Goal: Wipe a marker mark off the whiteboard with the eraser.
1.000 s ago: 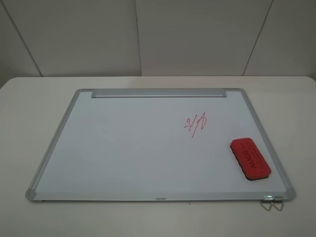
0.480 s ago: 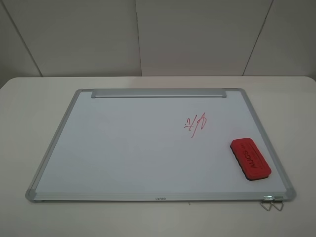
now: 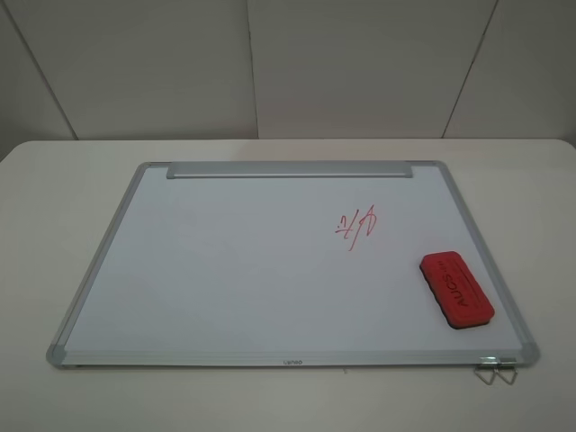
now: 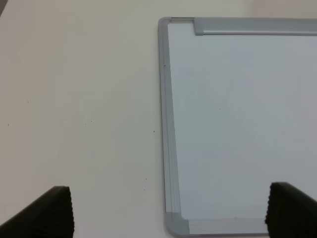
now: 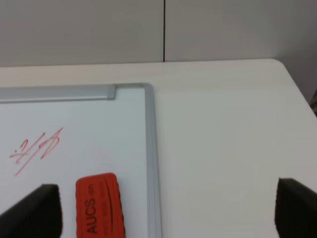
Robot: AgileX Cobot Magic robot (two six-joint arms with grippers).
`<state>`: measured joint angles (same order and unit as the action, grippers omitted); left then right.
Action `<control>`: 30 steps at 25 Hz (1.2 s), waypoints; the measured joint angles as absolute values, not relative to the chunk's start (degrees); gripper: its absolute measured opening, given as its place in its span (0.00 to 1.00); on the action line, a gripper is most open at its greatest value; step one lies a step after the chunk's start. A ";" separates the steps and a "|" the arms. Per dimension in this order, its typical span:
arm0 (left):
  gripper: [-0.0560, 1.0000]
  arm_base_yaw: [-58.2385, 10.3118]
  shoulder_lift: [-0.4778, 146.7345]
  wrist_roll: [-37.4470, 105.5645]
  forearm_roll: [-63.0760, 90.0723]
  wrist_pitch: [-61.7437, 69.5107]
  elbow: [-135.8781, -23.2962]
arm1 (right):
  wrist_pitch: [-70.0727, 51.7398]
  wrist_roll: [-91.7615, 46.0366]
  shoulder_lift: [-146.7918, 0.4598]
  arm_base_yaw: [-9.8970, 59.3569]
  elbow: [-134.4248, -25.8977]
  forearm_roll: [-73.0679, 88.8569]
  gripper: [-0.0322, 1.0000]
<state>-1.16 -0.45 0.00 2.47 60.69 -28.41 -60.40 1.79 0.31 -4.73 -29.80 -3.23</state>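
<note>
So the whiteboard (image 3: pixel 270 279) is lying flat on a pale table (image 3: pixel 54 234), and I'll place everything off that board. Its grey tray strip (image 3: pixel 290 170) runs along the far edge, and there's a small metal clip (image 3: pixel 497 369) sticking out past the near right corner.

The marker mark (image 3: pixel 358 229) is a red scribble sitting right of the board's middle, a bit toward the far side, with bare white surface all around it. The eraser (image 3: pixel 456 288) rests on the board nearer the front than the mark, angled, close to the right frame edge but not over it. There's a clear gap between eraser and mark, and the whole left half of the board is bare.

Neither arm shows in the high view. From the wrist cameras, the left gripper (image 4: pixel 168 213) hangs above the board's near left corner with its fingers spread wide and nothing between them. The right gripper (image 5: pixel 168 208) is spread wide too, above the board's right edge, with the eraser lying just inside one finger (image 5: pixel 42 210), not gripped.
</note>
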 joint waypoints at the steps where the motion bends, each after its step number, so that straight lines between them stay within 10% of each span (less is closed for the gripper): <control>1: 0.79 -1.16 -0.45 0.00 2.47 60.69 -28.41 | -60.59 1.79 0.31 -4.73 -29.75 -3.18 0.78; 30: 0.79 -1.16 -0.45 0.00 2.47 60.69 -28.41 | -60.64 1.79 0.31 -4.73 -29.73 -3.18 0.78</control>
